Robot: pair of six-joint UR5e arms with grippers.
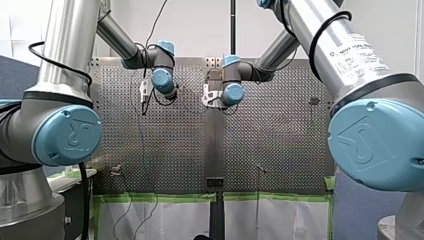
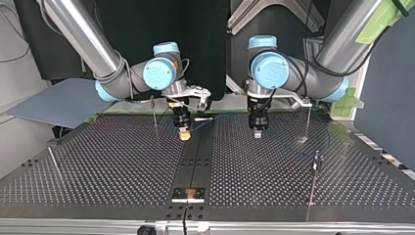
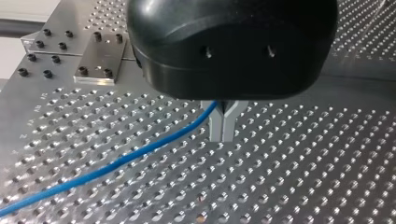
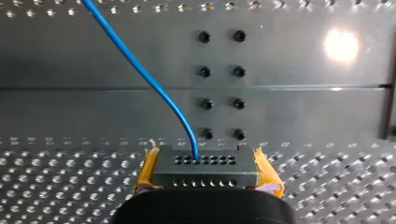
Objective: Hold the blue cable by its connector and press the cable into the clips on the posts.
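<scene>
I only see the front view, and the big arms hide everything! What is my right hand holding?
Observer: Your right hand is shut on a grey connector, with yellow pads on either side.
Operator: Where's the blue cable?
Observer: The blue cable comes out of one of the connector's holes.
Operator: And my left hand?
Observer: Your left hand has its metal fingers closed on the cable.
</scene>
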